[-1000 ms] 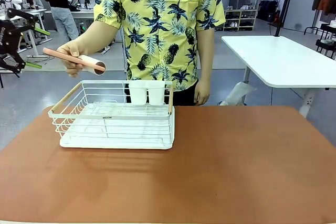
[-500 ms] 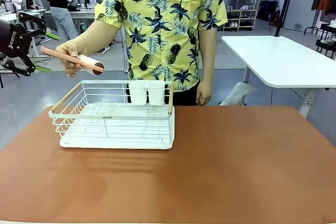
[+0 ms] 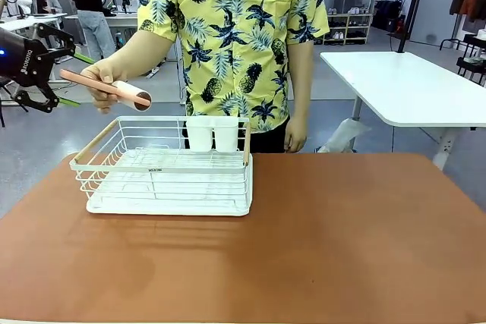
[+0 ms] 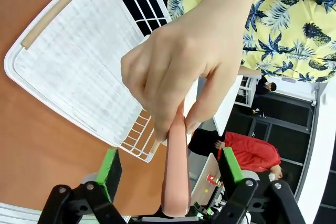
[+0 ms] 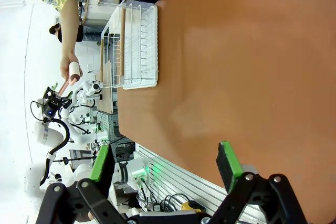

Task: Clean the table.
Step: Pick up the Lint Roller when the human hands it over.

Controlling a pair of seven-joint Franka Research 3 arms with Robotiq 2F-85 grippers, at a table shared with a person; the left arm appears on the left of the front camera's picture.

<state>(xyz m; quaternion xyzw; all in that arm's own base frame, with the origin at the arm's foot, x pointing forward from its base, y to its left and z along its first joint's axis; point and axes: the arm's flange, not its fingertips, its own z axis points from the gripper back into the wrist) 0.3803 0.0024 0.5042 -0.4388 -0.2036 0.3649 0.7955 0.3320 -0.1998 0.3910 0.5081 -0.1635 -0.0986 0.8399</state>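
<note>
Left end effector (image 4: 170,170), jaws spread either side of the lint roller (image 4: 176,182) in a person's hand (image 4: 178,61), could nip that hand or drop the roller closing off-centre.

A wire rack (image 3: 163,168) sits on the left half of the surface (image 3: 342,240), towards the far edge, with two cups (image 3: 213,133) in its far right corner. Behind that edge stands a person whose hand (image 3: 102,90) holds a roller (image 3: 133,96) above the rack's far left corner. The roller's handle reaches left into the gap between the fingers of the left tool (image 4: 169,166), touching neither.
</note>
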